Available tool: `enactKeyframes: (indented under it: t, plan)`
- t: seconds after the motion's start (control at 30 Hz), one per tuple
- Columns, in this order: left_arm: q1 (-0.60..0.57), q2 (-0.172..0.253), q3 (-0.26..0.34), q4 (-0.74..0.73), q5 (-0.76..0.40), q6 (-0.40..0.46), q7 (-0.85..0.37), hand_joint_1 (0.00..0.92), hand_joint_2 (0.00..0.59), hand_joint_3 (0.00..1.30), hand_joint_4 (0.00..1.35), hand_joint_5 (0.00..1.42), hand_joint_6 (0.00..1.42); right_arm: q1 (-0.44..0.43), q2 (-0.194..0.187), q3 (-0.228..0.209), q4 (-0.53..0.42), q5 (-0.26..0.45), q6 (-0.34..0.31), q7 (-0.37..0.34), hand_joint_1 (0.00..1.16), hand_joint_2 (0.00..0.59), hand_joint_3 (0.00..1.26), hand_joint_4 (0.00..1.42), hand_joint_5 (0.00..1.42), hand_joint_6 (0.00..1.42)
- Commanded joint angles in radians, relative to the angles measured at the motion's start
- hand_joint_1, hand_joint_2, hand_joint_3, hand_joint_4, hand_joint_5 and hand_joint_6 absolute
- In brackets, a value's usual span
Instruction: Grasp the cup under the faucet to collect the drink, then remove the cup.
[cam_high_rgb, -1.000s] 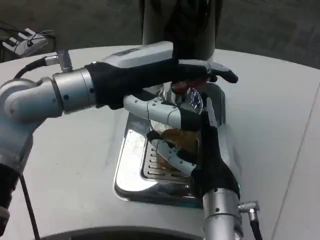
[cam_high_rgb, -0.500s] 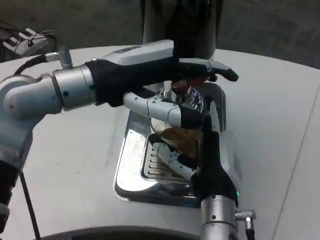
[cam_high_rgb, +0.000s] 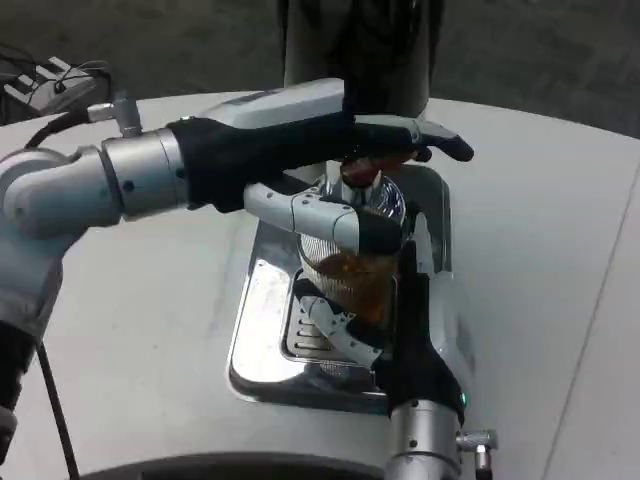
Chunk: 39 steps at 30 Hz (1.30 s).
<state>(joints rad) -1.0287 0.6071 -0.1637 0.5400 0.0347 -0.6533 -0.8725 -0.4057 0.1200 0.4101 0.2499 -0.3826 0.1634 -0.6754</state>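
We see the clear cup (cam_high_rgb: 345, 265) standing over the slotted grate of the shiny metal drip tray (cam_high_rgb: 258, 335), directly under the faucet (cam_high_rgb: 362, 176) of the dark dispenser (cam_high_rgb: 358, 45) at the far side of the white worktop (cam_high_rgb: 150, 330). Amber drink fills the lower part of the cup.

Our right robot hand (cam_high_rgb: 385, 300) reaches in from the near edge and is clamped on the cup: white and black fingers (cam_high_rgb: 335, 330) curl around its near side, and the palm sits against its right side.

Our left robot hand (cam_high_rgb: 300, 150) comes in from the left, above the cup. Its long upper fingers (cam_high_rgb: 425, 138) stretch out level across the red lever (cam_high_rgb: 385, 160) of the faucet, resting on it, while a lower finger (cam_high_rgb: 310, 215) bends across the cup's upper wall. We cannot tell whether this hand truly grips the lever or only presses on it.

A black cable (cam_high_rgb: 50, 400) hangs beside the left forearm at the picture's left edge.
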Motion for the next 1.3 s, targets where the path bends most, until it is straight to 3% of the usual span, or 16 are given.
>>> enactKeyframes:
  t: [0.03, 0.3, 0.8, 1.3]
  plan:
    - [-0.016, 0.020, -0.002, -0.007, 0.005, 0.001, -0.029, 0.000, 0.000, 0.18, 0.08, 0.14, 0.14, 0.017, 0.173, -0.008, 0.068, 0.038, 0.010, -0.024, 0.71, 0.200, 0.00, 0.01, 0.09, 0.13]
    - [-0.017, 0.029, 0.004, -0.006, 0.010, 0.004, -0.026, 0.000, 0.000, 0.18, 0.08, 0.13, 0.14, -0.047, 0.207, -0.020, 0.141, 0.047, 0.013, -0.060, 0.72, 0.200, 0.00, 0.02, 0.09, 0.13]
    - [-0.035, 0.032, 0.005, 0.021, 0.028, 0.004, -0.014, 0.000, 0.000, 0.17, 0.06, 0.13, 0.14, -0.157, 0.220, -0.060, 0.262, 0.077, -0.010, -0.081, 0.73, 0.205, 0.00, 0.03, 0.10, 0.13]
    - [-0.053, 0.038, 0.006, 0.032, 0.037, 0.000, -0.015, 0.000, 0.000, 0.16, 0.06, 0.12, 0.14, -0.216, 0.234, -0.067, 0.329, 0.113, -0.012, -0.074, 0.71, 0.214, 0.00, 0.05, 0.11, 0.14]
